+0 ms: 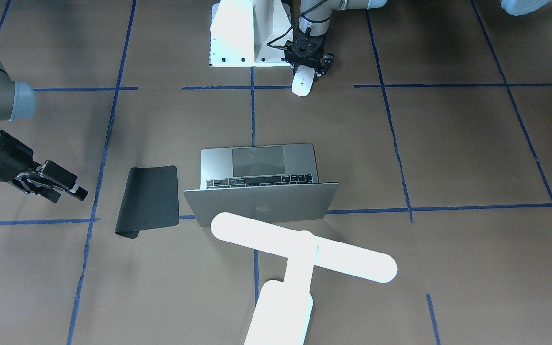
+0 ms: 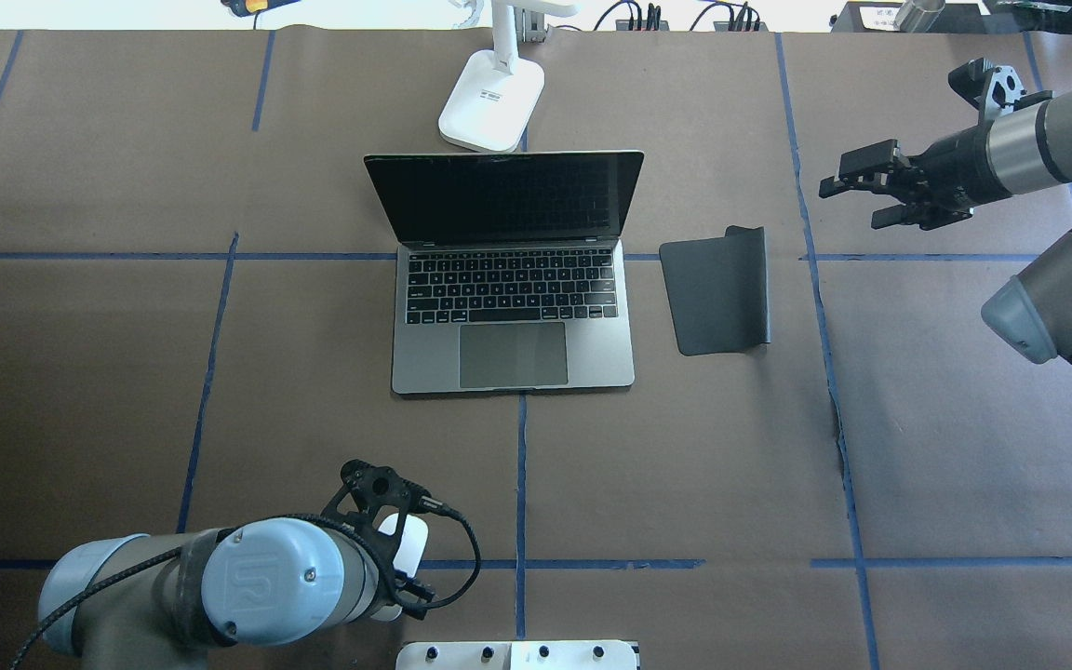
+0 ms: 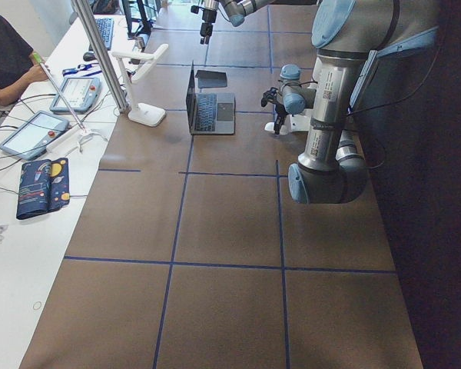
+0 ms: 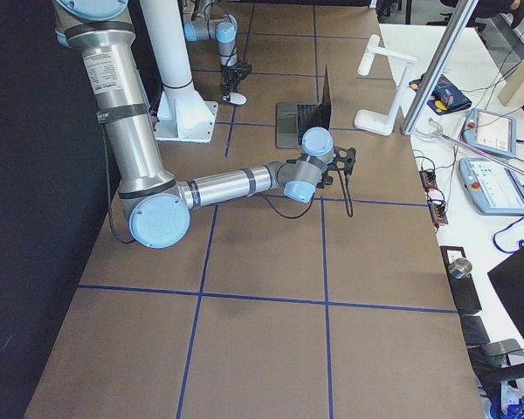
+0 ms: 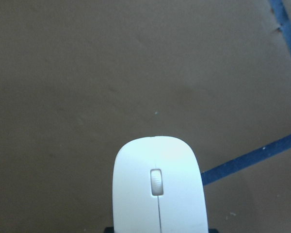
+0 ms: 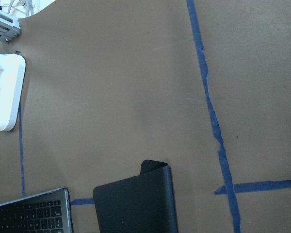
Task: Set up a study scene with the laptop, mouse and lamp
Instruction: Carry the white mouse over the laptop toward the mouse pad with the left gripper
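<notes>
The mouse point(image 5: 159, 189), a small flat white oval with a thin dark line down its middle, sits with its rear end between the fingers point(image 1: 324, 67) of the left gripper point(image 1: 308, 71), which close in on its two sides. Its nose sticks out ahead of them over a strip of blue tape point(image 5: 247, 162), and the pictures do not show whether it rests on the brown paper-covered table point(image 2: 685, 447) or hangs just above it. Just beside those fingers, on the robot's side, stands a white boxy pedestal point(image 1: 237, 33) with bolt holes. Well ahead of them lies the thin silver-grey metal laptop point(image 2: 513, 316), open, with its dark screen upright and its black keys and large grey trackpad facing the robot. Behind its lid stands the bright white T-shaped desk lamp point(image 1: 300, 251), its long bar head clear of the top edge of the lid. The right gripper point(image 2: 850, 200) hovers with its fingers spread and nothing between them. A black rectangular mat point(image 2: 717, 293) with one curled corner lies flat between these fingers and the laptop - near the laptop's side, apart from the fingertips.
</notes>
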Tool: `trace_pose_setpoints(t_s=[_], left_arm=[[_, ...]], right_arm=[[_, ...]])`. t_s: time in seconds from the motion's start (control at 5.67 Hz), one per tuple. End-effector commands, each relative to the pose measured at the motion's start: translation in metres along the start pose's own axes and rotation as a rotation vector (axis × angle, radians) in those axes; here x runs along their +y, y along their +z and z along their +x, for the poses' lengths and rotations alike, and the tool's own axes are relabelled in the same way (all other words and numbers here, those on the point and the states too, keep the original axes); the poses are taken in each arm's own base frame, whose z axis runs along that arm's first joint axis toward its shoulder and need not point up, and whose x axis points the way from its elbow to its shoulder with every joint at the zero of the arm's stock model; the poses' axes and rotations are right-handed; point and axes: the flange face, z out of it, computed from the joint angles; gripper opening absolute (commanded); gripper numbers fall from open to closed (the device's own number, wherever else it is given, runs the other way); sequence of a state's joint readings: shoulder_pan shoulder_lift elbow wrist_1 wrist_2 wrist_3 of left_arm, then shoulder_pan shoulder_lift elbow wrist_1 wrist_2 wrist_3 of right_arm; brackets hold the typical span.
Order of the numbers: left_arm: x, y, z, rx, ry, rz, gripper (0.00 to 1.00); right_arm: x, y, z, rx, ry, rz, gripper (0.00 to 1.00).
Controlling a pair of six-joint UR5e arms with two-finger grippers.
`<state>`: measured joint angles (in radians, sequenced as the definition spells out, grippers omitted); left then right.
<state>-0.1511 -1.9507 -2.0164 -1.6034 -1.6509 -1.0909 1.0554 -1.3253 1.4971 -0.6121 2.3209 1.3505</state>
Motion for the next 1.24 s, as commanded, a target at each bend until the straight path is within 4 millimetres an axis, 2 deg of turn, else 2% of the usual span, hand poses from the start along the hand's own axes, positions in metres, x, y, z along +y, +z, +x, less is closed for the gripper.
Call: trace_pose_setpoints(t_s=[0.0, 0.18, 0.35, 0.53, 0.71, 0.88, 1.06], left_arm=[[-0.032, -0.029, 0.029, 0.065, -0.075, 0.056, 0.00], [-0.068, -0.037, 0.043, 0.082, -0.135, 0.099, 0.00], [-0.104, -0.037, 0.075, 0.089, -0.150, 0.123, 0.00], [-0.129, -0.043, 0.092, 0.098, -0.164, 0.143, 0.00], [-0.171, -0.042, 0.121, 0.082, -0.180, 0.160, 0.00], [-0.231, -0.040, 0.159, 0.057, -0.209, 0.148, 0.00], [-0.261, -0.031, 0.177, 0.078, -0.215, 0.152, 0.00]], right_arm=[[-0.006, -0.031, 0.035, 0.009, -0.016, -0.004, 1.00], [-0.009, -0.045, 0.054, 0.019, -0.019, 0.000, 1.00], [-0.009, -0.056, 0.074, 0.031, -0.032, 0.006, 1.00], [-0.008, -0.061, 0.088, 0.043, -0.046, 0.009, 1.00], [-0.007, -0.068, 0.101, 0.052, -0.043, 0.014, 1.00], [-0.003, -0.070, 0.111, 0.061, -0.048, 0.008, 1.00], [-0.002, -0.071, 0.115, 0.064, -0.048, 0.009, 1.00]])
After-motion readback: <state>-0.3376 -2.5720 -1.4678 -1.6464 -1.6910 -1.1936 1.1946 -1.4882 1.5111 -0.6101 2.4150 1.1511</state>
